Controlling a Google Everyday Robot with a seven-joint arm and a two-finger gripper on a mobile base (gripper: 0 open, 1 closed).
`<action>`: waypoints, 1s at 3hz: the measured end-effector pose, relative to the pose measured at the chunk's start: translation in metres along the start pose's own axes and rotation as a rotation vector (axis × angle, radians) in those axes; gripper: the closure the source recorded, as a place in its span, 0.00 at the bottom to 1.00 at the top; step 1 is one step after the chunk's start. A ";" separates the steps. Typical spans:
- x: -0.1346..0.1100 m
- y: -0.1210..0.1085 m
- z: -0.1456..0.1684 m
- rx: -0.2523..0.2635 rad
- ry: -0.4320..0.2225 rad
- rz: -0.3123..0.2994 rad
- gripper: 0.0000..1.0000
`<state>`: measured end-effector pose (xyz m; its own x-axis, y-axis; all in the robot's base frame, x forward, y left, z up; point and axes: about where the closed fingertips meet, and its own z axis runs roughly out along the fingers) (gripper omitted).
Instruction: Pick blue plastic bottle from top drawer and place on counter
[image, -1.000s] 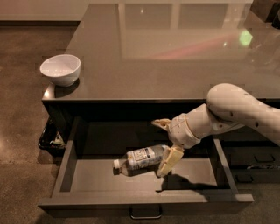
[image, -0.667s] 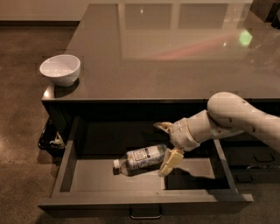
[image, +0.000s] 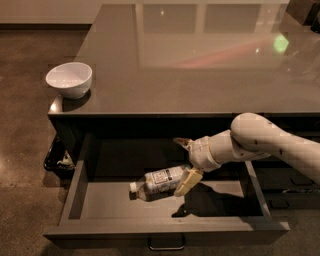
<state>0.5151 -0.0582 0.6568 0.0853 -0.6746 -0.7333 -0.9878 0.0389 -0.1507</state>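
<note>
The blue plastic bottle (image: 159, 182) lies on its side on the floor of the open top drawer (image: 105, 205), white cap pointing left. My gripper (image: 183, 164) reaches in from the right, down inside the drawer. Its fingers are open and straddle the bottle's right end: one fingertip (image: 182, 189) sits at the near side, the other behind the bottle at the far side. The bottle rests on the drawer floor. The counter (image: 200, 60) spreads glossy and grey-brown above and behind the drawer.
A white bowl (image: 69, 79) stands on the counter's front left corner. A dark bin with scraps (image: 59, 160) sits on the brown floor left of the drawer. Narrower drawer fronts (image: 285, 187) lie to the right, under my arm.
My arm has lowered and slid left, further into the drawer, bringing the open fingers around the bottle's right end. The bottle has not moved.
</note>
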 end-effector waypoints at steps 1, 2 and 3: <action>-0.003 -0.004 0.017 0.008 -0.005 -0.015 0.00; -0.005 -0.003 0.032 -0.006 -0.014 -0.012 0.00; 0.005 0.007 0.044 -0.049 -0.002 0.014 0.00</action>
<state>0.5149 -0.0287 0.6229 0.0720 -0.6727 -0.7364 -0.9941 0.0117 -0.1078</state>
